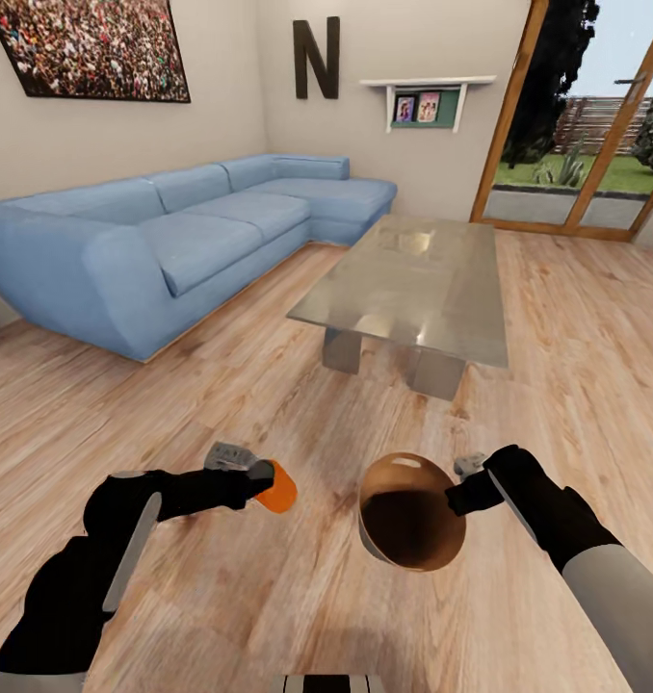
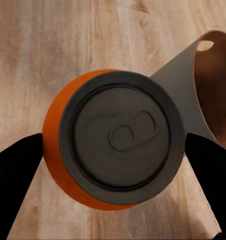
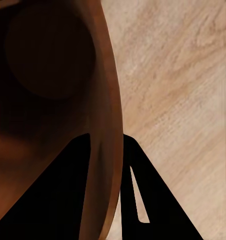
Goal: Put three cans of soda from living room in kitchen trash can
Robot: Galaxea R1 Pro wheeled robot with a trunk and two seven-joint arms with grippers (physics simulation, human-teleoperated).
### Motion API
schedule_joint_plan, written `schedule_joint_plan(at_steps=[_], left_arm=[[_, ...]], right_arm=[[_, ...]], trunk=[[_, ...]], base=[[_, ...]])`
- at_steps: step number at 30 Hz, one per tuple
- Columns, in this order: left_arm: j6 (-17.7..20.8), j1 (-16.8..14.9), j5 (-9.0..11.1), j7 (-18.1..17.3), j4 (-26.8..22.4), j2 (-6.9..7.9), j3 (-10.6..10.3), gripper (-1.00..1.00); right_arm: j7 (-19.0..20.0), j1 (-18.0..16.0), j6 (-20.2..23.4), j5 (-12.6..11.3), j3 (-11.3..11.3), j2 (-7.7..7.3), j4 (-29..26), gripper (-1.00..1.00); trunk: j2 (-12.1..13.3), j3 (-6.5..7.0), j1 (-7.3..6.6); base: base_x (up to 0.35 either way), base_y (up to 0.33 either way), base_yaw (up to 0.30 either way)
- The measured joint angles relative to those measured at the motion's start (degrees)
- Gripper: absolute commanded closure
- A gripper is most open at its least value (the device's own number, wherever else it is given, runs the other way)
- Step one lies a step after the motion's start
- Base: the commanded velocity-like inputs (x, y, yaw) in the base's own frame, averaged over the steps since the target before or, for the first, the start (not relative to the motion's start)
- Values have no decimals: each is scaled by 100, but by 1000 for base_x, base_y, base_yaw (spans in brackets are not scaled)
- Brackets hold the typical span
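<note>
Head view looks down over a light wood plank floor [image 1: 221, 404] in the living room, with both black arms reaching forward. The left gripper [image 1: 265, 481] holds a bright orange cylindrical soda can [image 1: 279, 486] above the floor. In the left wrist view the can's dark grey top [image 2: 122, 137] faces the camera, with one black finger [image 2: 15, 170] against each side of the can's orange wall [image 2: 52, 125], so the fingers are closed on it.

The right gripper [image 1: 458, 499] holds a small round bin, glossy copper-brown inside and pale grey outside [image 1: 410, 515], by its rim on the side nearest the right arm. The bin is tilted, its open mouth turned up toward the head camera. In the right wrist view the copper-brown rim wall [image 3: 107, 125] runs between the two black fingers [image 3: 68, 190], one inside the bin and one outside, so they are pinched on the wall. The can is just beside the bin, on its left, apart from it; the left wrist view shows the bin's grey outer wall [image 2: 179, 82] and brown inner lip next to the can.

Farther off stand a blue corner sofa [image 1: 172, 231] at the left and a rectangular glass-topped coffee table [image 1: 413, 279] on grey legs. On the wall hang a dark letter N [image 1: 316, 58], a white shelf [image 1: 425, 91] and a framed crowd picture [image 1: 95, 43]. A wood-framed glass door [image 1: 577, 125] opens onto a garden.
</note>
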Motion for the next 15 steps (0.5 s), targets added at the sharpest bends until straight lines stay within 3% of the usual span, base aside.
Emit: schedule_joint_plan(at_steps=[2,5,7,12,15], left_arm=[[232,-363,-8,-267,-9,40,5,100],[232,-953,15,-547,-1,124,10,100],[240,-1192,177,-636,5,160,9,100],[240,-1613,909,-715,3,252,-44,100],[240,-1676,1092,-722,5,236,-94,100]], right_arm=[[0,1,-2,13,1,25,8,100],[1,1,-2,17,8,101,21,100],[7,1,7,-24,17,171,41,100],[4,0,3,10,134,339,207,100],[5,-14,8,-7,163,445,427,100]], trunk=[[3,45,-5],[7,111,-13],[9,155,-18],[13,199,-22],[13,199,-22]], base=[[0,0,0],[0,0,0],[0,0,0],[0,0,0],[0,0,0]])
